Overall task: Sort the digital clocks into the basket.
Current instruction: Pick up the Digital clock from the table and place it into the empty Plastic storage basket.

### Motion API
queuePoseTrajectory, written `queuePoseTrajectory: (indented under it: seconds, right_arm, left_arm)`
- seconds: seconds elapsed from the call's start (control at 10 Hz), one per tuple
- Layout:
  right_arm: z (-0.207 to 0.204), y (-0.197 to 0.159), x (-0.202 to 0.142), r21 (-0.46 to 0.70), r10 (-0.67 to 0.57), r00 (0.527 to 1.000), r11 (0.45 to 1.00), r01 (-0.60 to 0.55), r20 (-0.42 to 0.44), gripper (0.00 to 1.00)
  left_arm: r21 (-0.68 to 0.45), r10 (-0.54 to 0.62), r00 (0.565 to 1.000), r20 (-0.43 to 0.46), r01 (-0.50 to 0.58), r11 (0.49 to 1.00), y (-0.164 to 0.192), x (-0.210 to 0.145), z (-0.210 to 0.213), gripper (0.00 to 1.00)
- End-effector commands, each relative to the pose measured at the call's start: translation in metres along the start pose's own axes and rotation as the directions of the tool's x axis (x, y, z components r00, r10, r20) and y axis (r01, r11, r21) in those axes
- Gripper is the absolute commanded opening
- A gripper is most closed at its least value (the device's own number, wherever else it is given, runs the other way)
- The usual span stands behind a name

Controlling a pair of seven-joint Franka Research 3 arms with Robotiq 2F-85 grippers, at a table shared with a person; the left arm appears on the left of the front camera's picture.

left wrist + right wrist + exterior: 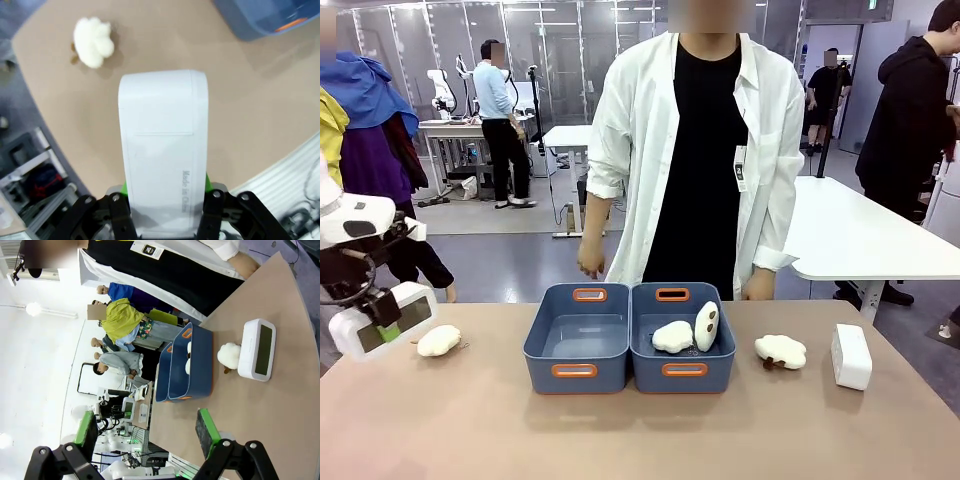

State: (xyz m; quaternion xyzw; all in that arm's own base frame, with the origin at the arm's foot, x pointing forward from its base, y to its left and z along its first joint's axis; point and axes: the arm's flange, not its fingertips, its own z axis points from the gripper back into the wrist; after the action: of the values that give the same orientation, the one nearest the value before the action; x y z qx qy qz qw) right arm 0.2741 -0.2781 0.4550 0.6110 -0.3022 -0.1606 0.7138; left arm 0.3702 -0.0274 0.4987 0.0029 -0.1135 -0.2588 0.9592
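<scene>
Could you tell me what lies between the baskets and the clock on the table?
A cream plush toy, apart from the clock; the front view shows it.

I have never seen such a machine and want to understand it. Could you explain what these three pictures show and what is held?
This is a robot with two white arms, each ending in a two-finger hand. The front picture looks across a table at a person in a white coat; the other two come from cameras on the wrists. The left hand is shut on a white digital clock. The right hand is open and holds nothing. On the table stand the left basket and the right basket, which holds two plush toys. A third plush toy lies left of the baskets, a fourth plush toy right of them, and a second clock stands at the far right.
</scene>
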Motion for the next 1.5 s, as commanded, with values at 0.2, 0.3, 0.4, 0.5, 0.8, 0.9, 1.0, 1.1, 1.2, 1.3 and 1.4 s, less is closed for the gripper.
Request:
queuePoseTrajectory:
  seconds: [0.2,0.3,0.4,0.5,0.8,0.9,1.0,1.1,1.2,1.3,1.4]
  right_arm:
    - [0.003,0.003,-0.003,-0.001,0.008,1.0,1.0,-0.008,-0.012,1.0]
    - [0.003,0.003,-0.003,-0.001,0.008,1.0,1.0,-0.008,-0.012,1.0]
    - [0.003,0.003,-0.003,-0.001,0.008,1.0,1.0,-0.008,-0.012,1.0]
    - [0.003,0.003,-0.003,-0.001,0.008,1.0,1.0,-0.008,-0.012,1.0]
    - [0.003,0.003,-0.003,-0.001,0.008,1.0,1.0,-0.008,-0.012,1.0]
    - [0.003,0.003,-0.003,-0.001,0.008,1.0,1.0,-0.008,-0.012,1.0]
    - [0.003,0.003,-0.003,-0.001,0.008,1.0,1.0,-0.008,-0.012,1.0]
    - [0.003,0.003,-0.003,-0.001,0.008,1.0,1.0,-0.008,-0.012,1.0]
    - [0.003,0.003,-0.003,-0.001,0.008,1.0,1.0,-0.008,-0.012,1.0]
    - [0.003,0.003,-0.003,-0.001,0.008,1.0,1.0,-0.008,-0.012,1.0]
    - [0.003,0.003,-0.003,-0.001,0.008,1.0,1.0,-0.008,-0.012,1.0]
  left_arm:
    - [-0.179,0.145,0.989,0.016,-0.14,0.974,-0.077,0.112,0.053,0.51]
    - [-0.111,0.135,0.991,0.005,-0.134,0.985,-0.111,0.151,0.048,0.51]
    - [-0.106,0.156,0.988,-0.01,-0.157,0.982,-0.132,0.179,0.035,0.51]
    - [-0.099,0.189,0.982,-0.012,-0.189,0.977,-0.145,0.2,0.02,0.51]
    - [-0.097,0.335,0.942,-0.003,-0.334,0.938,-0.155,0.226,-0.027,0.51]
    - [-0.088,0.382,0.924,0.029,-0.378,0.922,-0.156,0.235,-0.051,0.51]
    - [-0.061,0.397,0.916,0.059,-0.393,0.917,-0.153,0.249,-0.071,0.51]
    - [-0.03,0.399,0.914,0.069,-0.398,0.917,-0.15,0.26,-0.089,0.51]
    - [-0.06,0.372,0.926,0.058,-0.369,0.928,-0.149,0.264,-0.096,0.51]
    - [-0.081,0.385,0.922,0.031,-0.382,0.921,-0.147,0.244,-0.082,0.51]
    - [-0.081,0.385,0.922,0.031,-0.382,0.921,-0.147,0.244,-0.082,0.51]
